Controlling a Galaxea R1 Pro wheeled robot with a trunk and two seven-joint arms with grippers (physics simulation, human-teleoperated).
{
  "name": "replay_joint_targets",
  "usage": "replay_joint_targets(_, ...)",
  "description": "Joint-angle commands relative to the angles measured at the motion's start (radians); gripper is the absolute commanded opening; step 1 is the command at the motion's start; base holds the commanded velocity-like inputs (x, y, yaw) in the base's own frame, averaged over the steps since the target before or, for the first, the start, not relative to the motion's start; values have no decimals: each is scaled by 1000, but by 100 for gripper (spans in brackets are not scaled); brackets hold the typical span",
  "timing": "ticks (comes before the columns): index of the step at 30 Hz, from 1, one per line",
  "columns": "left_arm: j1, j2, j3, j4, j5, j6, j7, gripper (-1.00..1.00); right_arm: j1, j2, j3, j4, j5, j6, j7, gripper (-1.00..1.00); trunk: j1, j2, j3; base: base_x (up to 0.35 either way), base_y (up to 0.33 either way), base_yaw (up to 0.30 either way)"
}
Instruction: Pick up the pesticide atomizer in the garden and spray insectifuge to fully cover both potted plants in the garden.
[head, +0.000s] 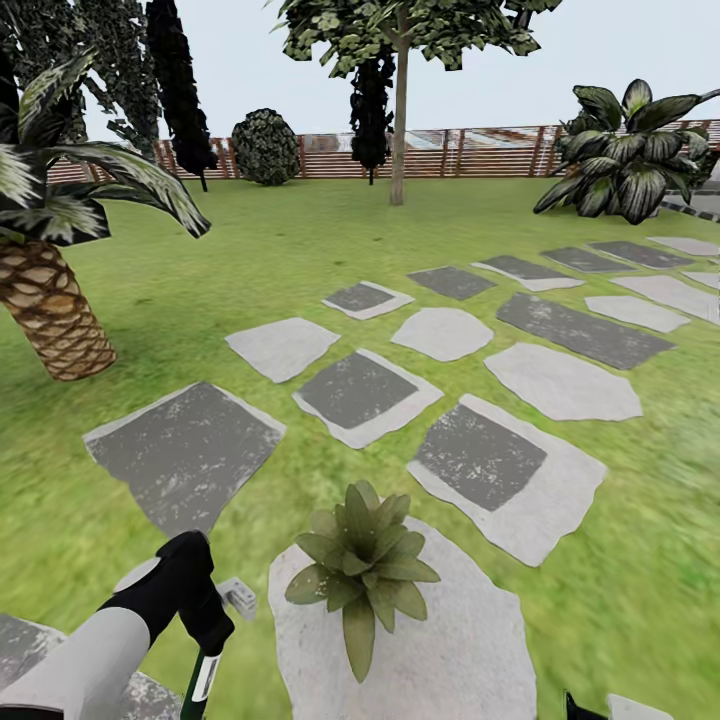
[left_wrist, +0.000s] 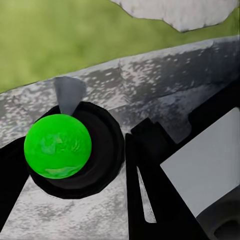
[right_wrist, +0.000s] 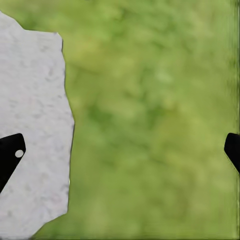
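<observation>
My left gripper (head: 203, 622) is shut on the pesticide atomizer (head: 201, 682), a dark green-black bottle with a white label that hangs below the black fingers at the bottom left of the head view. In the left wrist view the bottle's end shows as a bright green round (left_wrist: 57, 146) in a black ring between the fingers. One potted plant (head: 362, 572), a rosette of broad green leaves, stands on a pale stepping stone (head: 450, 650) just right of that gripper. The second potted plant is out of view. My right gripper (right_wrist: 120, 155) is open over grass and holds nothing.
A scaly-trunked palm (head: 55, 310) stands at the left. Grey and pale stepping stones (head: 360, 390) run across the lawn toward the right. A large dark-leaved shrub (head: 625, 160), a tree (head: 399, 120) and the slatted fence (head: 470, 152) are far back.
</observation>
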Motion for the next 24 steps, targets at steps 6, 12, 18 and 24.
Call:
replay_joint_targets(6,-2,0,-3,-2,-5,7,-8,-100,-1,0,-7,2,11,-5,-1,100,-1,0,-3,36,-233,75)
replay_joint_targets(12,4,0,-4,7,-14,6,-3,-100,-1,1,-7,2,11,-4,-1,100,-1,0,-5,92,-59,114)
replay_joint_targets(18,6,4,-10,13,-17,3,3,-100,-1,1,-7,2,11,-4,-1,100,-1,0,-6,3,-2,4)
replay_joint_targets(24,6,1,-1,0,-16,3,3,-100,-1,1,-7,2,11,-4,-1,100,-1,0,-6,44,-154,0)
